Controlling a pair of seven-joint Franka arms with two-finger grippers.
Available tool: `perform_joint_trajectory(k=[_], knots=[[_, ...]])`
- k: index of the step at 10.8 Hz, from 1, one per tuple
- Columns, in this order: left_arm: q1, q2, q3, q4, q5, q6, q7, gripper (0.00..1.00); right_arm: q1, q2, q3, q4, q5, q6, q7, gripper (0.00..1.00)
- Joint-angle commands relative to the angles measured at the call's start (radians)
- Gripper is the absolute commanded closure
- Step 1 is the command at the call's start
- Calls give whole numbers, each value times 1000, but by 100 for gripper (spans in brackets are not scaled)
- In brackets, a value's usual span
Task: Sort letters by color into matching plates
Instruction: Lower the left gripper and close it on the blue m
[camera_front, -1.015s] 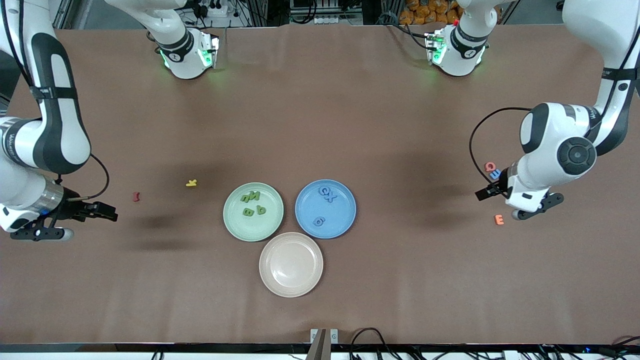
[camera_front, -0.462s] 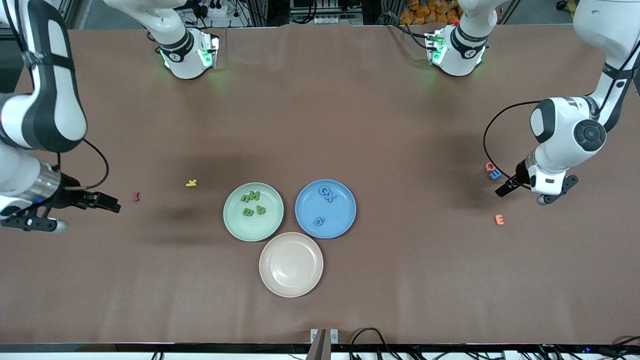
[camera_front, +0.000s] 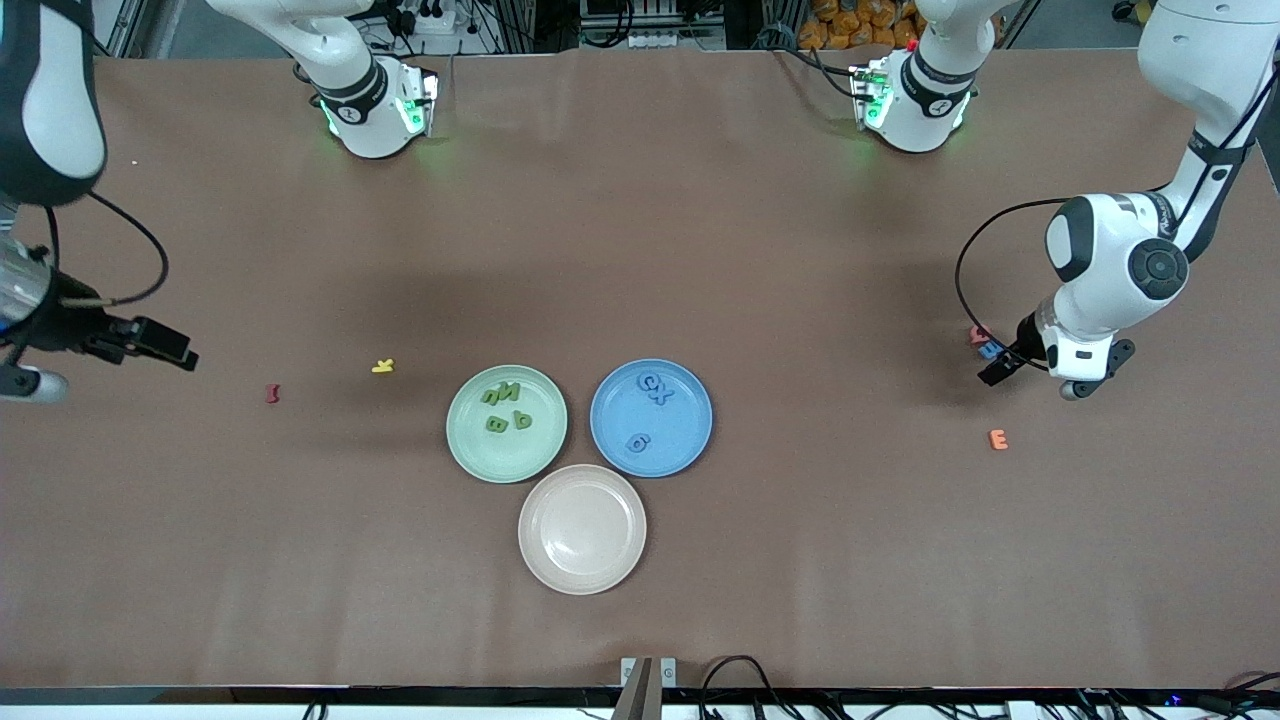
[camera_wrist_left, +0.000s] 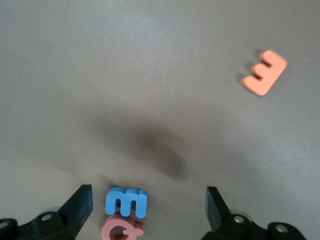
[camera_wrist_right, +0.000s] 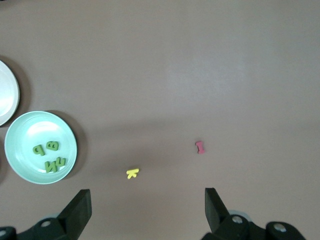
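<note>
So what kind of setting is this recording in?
Most likely a robotics lab bench: two Franka arms bolted along a brown-covered table, cables and equipment racks at its edges, and plates with foam letters laid out as a sorting exercise.

You see three plates (camera_front: 506, 470) touching mid-table, four letters (camera_front: 505, 408) in one, three in another (camera_front: 690, 455), loose letters (camera_front: 998, 439) toward each end.

No printed text; letter shapes only, orange E (camera_front: 998, 439), perhaps blue M (camera_wrist_left: 126, 202).
</note>
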Motion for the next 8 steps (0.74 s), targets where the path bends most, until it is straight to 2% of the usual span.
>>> perform_joint_trajectory(k=[1, 3, 6, 8], knots=[[17, -1, -3, -41, 17, 22, -30, 0, 55, -68, 16, 90, -73, -160, 177, 0], [17, -1, 1, -57, 26, 22, -28, 0, 72, -74, 22, 157, -75, -244, 202, 0], [18, 7, 17, -60, 85, 22, -30, 0, 72, -103, 30, 148, -86, -253, 207, 0], [17, 8, 17, -60, 85, 25, -30, 0, 81, -101, 31, 148, -139, -245, 207, 0]])
